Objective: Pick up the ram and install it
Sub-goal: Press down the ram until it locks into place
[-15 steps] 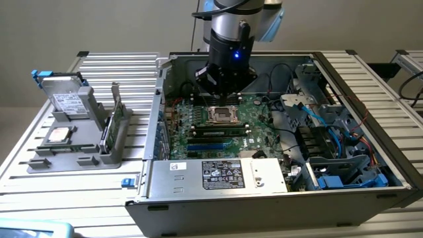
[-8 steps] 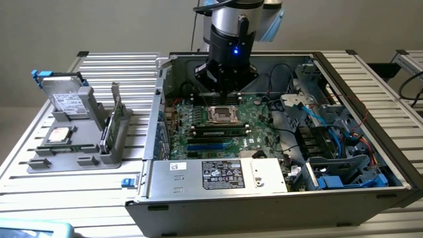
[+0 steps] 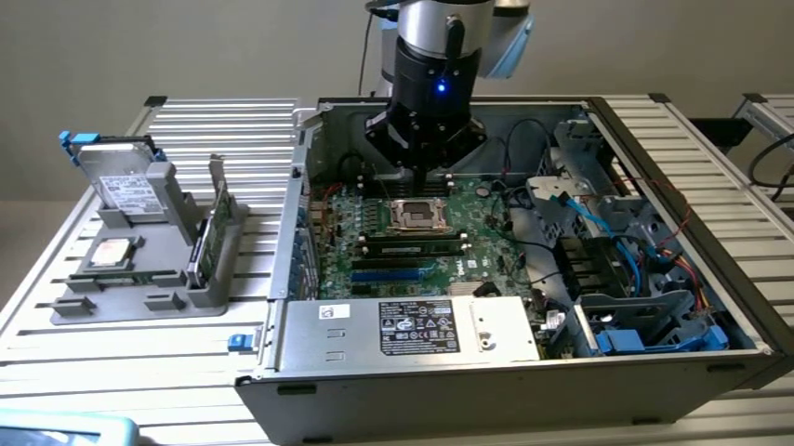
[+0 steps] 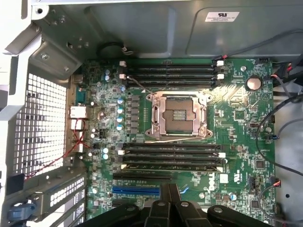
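Though in its slot (image 3: 363, 251), one ram (image 3: 416, 249).

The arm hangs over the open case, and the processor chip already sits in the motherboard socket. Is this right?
Not quite. The arm does hang over the open case, but the socket is empty, as the wrist view shows. The chip lies on the tray at the exterior view's left.

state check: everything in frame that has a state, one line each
gripper: over the motherboard inside the case, holding nothing visible
ram: seated in a slot just below the CPU socket
CPU socket: empty, no processor in it
PC case: side panel off, interior exposed
blue PCIe slot: empty
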`<state>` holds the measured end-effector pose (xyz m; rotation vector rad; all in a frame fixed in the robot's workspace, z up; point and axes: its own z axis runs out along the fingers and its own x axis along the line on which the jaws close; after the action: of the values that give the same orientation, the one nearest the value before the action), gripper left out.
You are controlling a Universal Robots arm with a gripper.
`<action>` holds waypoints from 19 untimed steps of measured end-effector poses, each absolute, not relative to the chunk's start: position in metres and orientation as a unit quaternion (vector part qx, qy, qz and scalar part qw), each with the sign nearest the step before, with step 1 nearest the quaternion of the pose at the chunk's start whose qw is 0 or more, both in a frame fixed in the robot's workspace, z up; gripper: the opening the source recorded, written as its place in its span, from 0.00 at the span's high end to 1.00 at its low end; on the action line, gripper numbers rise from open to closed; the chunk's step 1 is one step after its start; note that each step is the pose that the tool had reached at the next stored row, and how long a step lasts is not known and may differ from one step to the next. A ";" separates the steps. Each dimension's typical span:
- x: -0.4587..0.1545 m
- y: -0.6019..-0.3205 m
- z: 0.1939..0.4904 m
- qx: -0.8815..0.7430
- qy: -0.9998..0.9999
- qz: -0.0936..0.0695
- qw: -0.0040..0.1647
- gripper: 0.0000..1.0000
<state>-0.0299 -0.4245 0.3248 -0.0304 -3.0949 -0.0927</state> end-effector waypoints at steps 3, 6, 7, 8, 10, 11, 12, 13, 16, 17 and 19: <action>-0.030 -0.425 0.328 -0.021 -0.999 -0.027 0.023 0.89; -0.030 -0.425 0.331 -0.033 -0.999 -0.023 0.023 0.89; -0.030 -0.425 0.333 -0.037 -0.999 -0.021 0.024 0.89; -0.030 -0.425 0.334 -0.041 -0.999 -0.020 0.024 0.89; -0.030 -0.425 0.337 -0.047 -0.998 -0.017 0.023 0.89; -0.030 -0.425 0.339 -0.050 -0.998 -0.015 0.023 0.89; -0.030 -0.425 0.340 -0.052 -0.998 -0.014 0.023 0.89; -0.030 -0.425 0.340 -0.055 -0.998 -0.013 0.023 0.89; -0.030 -0.425 0.340 -0.058 -0.998 -0.012 0.024 0.89; -0.030 -0.425 0.340 -0.058 -0.998 -0.012 0.024 0.89; -0.030 -0.425 0.340 -0.058 -0.998 -0.012 0.024 0.89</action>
<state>-0.0299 -0.4247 0.3404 -0.1783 -3.0888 -0.0380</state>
